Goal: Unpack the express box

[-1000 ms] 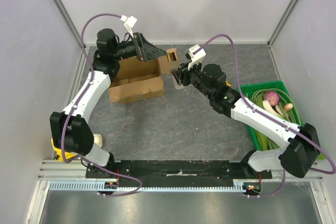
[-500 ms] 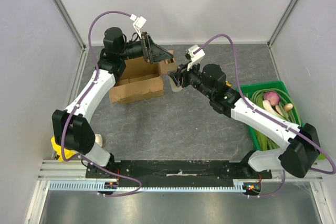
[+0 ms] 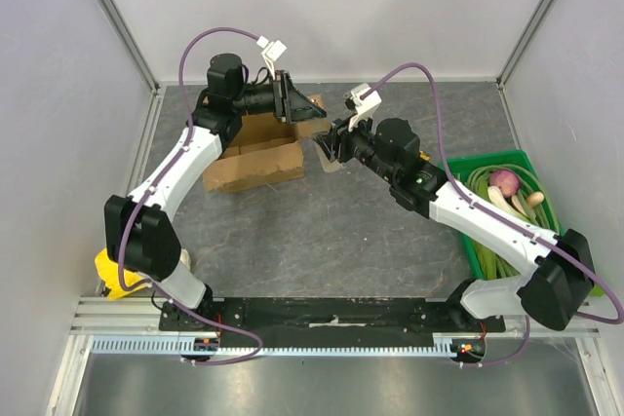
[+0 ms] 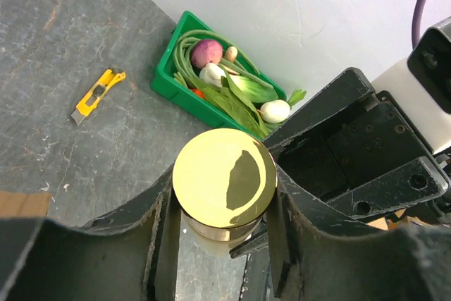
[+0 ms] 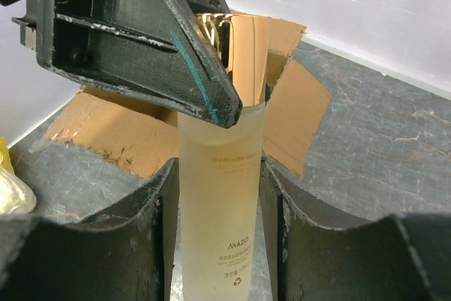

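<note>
The express box (image 3: pixel 249 158) is an opened brown carton at the back left, its flaps spread out; its flaps (image 5: pixel 113 135) also show behind the bottle in the right wrist view. My right gripper (image 3: pixel 329 148) (image 5: pixel 218 170) is shut on a frosted bottle (image 5: pixel 218 230) with a gold cap (image 4: pixel 224 177), held in the air to the right of the box. My left gripper (image 3: pixel 308 114) (image 4: pixel 224 195) reaches in from the box side, and its jaws press on both sides of the gold cap. Its black finger (image 5: pixel 141 40) covers part of the cap in the right wrist view.
A green crate (image 3: pixel 485 160) (image 4: pixel 165 79) of vegetables stands at the right. A yellow utility knife (image 4: pixel 97 93) lies on the grey table between crate and arms. A yellow object (image 3: pixel 109 275) and a white one (image 3: pixel 183 260) sit by the left arm's base.
My left gripper has swung right from over the box to the bottle's top and narrowed its jaws onto the cap. My right gripper has kept its hold and barely moved.
</note>
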Tool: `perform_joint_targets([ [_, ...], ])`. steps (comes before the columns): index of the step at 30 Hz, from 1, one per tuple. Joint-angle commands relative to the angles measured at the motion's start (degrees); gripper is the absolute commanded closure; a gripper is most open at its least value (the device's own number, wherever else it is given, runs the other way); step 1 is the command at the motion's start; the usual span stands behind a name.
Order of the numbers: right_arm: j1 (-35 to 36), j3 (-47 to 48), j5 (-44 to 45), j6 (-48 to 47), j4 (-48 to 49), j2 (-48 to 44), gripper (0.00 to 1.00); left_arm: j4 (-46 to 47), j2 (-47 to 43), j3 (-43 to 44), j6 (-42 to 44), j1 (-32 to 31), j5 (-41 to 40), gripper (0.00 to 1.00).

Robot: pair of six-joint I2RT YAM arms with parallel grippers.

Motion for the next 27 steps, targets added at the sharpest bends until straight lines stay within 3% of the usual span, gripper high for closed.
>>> perform_joint_targets([
  [1,0.1,3.9,-0.7,0.4,6.3,-2.3,1.00,-0.5,0.1,2.5,1.8,-0.3,1.1,0.67],
  [3,0.1,3.6,-0.4,0.4,6.1,-2.3,1.00,-0.3,0.3,3.1,1.8,-0.5,0.8,0.78],
  [4,0.0,3.5,-0.3,0.4,6.0,-2.5,1.00,-0.2,0.4,3.1,1.8,-0.5,0.7,0.89],
  [6,0.1,3.3,0.4,0.4,5.2,-2.8,0.93,0.0,0.5,3.5,1.9,-0.6,0.0,0.94],
  [10,0.1,3.1,3.9,0.3,3.4,-3.4,0.37,0.7,0.8,4.5,2.7,-1.2,-0.8,0.98],
  [17,0.0,1.2,13.3,-0.4,-0.7,-6.6,0.07,0.7,1.4,6.8,7.2,-3.4,-4.4,0.98],
  [19,0.0,0.4,16.6,-1.1,-2.7,-9.2,0.02,0.8,1.9,6.8,8.6,-4.2,-7.0,0.98],
  [27,-1.7,0.4,38.6,5.0,-17.7,-15.7,0.02,3.9,6.9,8.3,16.0,-11.0,-23.3,0.98],
])
